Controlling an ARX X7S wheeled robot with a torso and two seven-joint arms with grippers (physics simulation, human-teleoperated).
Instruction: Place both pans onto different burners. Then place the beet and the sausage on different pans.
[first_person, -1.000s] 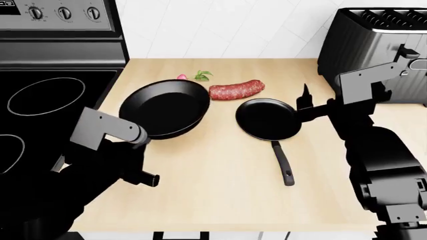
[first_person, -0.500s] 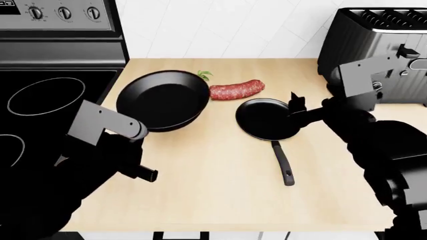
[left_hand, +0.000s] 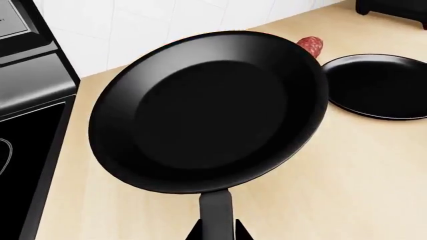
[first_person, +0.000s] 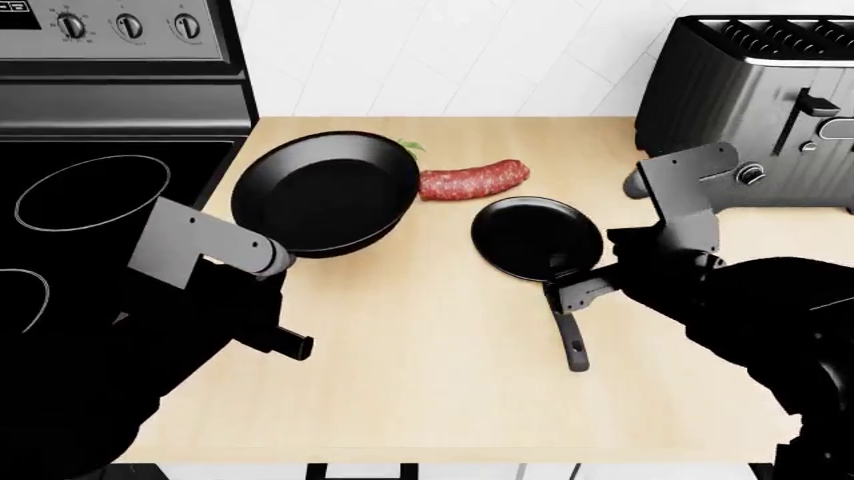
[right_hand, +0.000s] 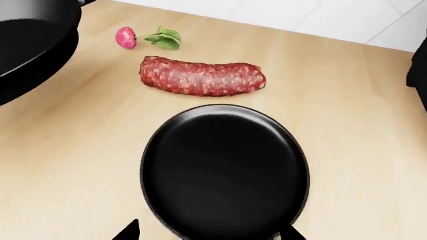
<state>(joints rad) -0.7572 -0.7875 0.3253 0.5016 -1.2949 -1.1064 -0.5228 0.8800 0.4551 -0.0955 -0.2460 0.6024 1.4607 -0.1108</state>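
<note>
Patience matters here: my left pincer (left_hand: 215, 231) grips the larger pan (first_person: 324, 193) by its handle, tilted above the counter (first_person: 441, 380) at frame centre-left. I should level it before crossing to the burner (first_person: 91, 191). My right pincer (first_person: 577, 290) hangs parted over the smaller pan (first_person: 537, 238) handle.

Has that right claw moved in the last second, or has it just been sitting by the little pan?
Yes. The right gripper has come away from the toaster toward the counter's near edge, now at the smaller pan where its handle starts.
</note>
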